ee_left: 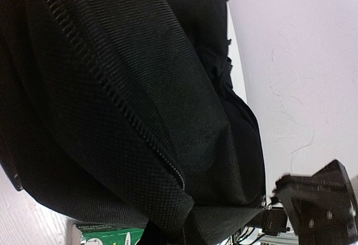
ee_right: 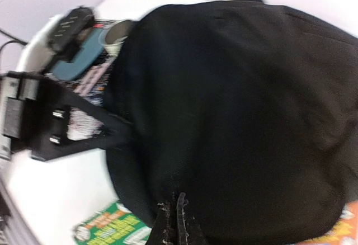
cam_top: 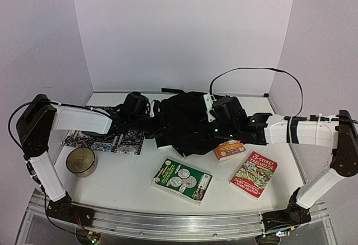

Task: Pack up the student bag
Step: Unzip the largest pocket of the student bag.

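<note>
**A:** Where does it lie?

**B:** The large soft black fabric backpack, the student bag (cam_top: pixel 187 119), sits toward the back of the white table (cam_top: pixel 128 192). It is slumped in a heap between the 2 arms.

**A:** And the fingers?

**B:** The left gripper (cam_top: pixel 152 119) is at the bag's left edge. Its own camera doesn't show the fingers, but they are pressed together. The weave puckers to a point at the bottom of that view, so I judge they pinch a fold. The right gripper (cam_top: pixel 211 123) is at the bag's right side, and in its wrist view the tips are closed on a ridge of cloth.

**A:** How will it handle?

**B:** My guess is limp and light, since it looks unfilled. It will sag and drape rather than keep a shape. The coarse weave should not slip and nothing about it looks fragile. A pinch on 1 layer may only drag cloth and not move the bag. The firmer holds are the zipper seam (ee_left: pixel 120 111), a strap or the rim of the opening, with 2 grips set apart so the mouth gapes.

**A:** What waits outside?

**B:** There are 3 books: a green paperback book (cam_top: pixel 182 179), a red paperback book (cam_top: pixel 253 173), and a small orange book (cam_top: pixel 229 150) just beside the bag. A patterned cloth (cam_top: pixel 103 140) and a round tin (cam_top: pixel 81 161) lie to the left.
</note>
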